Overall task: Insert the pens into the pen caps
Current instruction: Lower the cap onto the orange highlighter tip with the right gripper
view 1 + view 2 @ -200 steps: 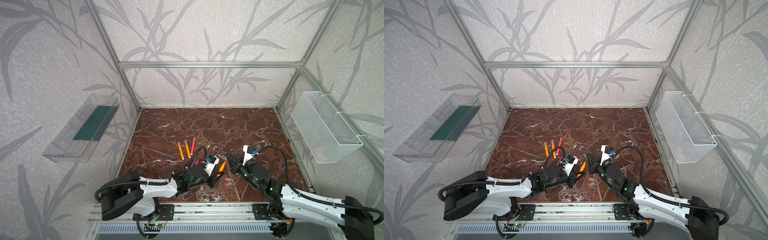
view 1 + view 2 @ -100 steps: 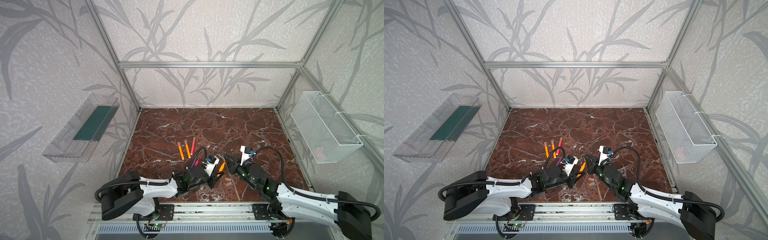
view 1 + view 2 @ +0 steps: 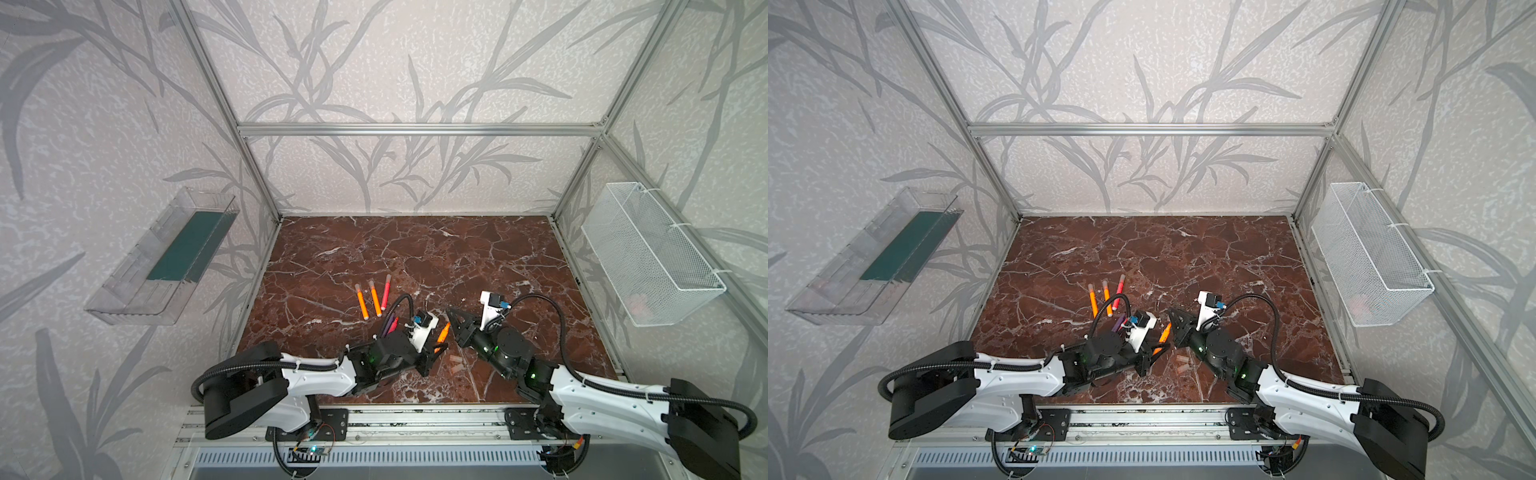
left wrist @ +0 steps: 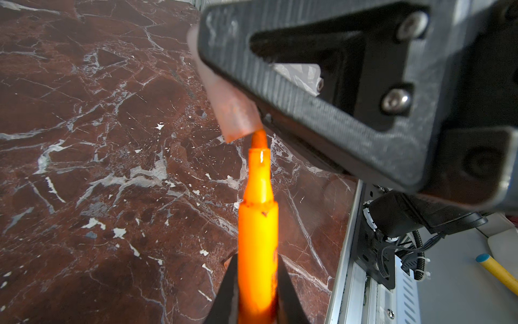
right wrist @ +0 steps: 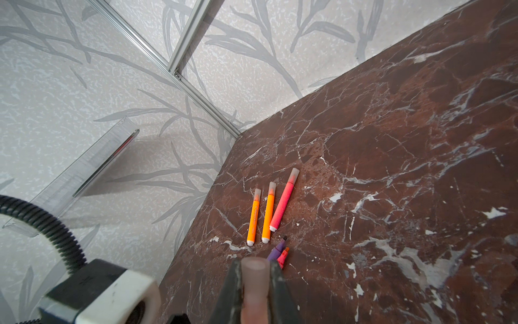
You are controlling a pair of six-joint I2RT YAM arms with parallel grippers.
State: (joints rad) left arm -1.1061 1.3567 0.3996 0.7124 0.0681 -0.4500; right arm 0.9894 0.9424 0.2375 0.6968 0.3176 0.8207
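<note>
Pens: six counted, pen caps: six counted. On the left wall is one clear tray [image 3: 166,266], off the table [image 3: 478,257]. Three capped pens lie side by side on the table left of centre: first orange capped pen [image 3: 362,302], second orange capped pen [image 3: 375,299] and red-pink capped pen [image 3: 386,291], caps pointing to the back wall. Just in front of them lie two uncapped pens close together, the purple pen [image 5: 273,252] and the red pen [image 5: 283,256]; both are partly hidden by the left arm in both top views. The left tool [image 4: 257,280] is clamped tight on the sixth, the orange pen [image 4: 258,224], bare tip out, raised off the table. The right tool [image 5: 253,269] is closed on one loose cap [image 4: 229,106], held lengthwise between its fingers. The orange pen's tip sits right at that cap's open mouth, not pushed in. Two spare caps lie on the table in front of the tools, between the arms: near cap [image 3: 454,358] and far cap [image 3: 457,368], just beside each other. On the right wall is one wire basket [image 3: 648,257].
</note>
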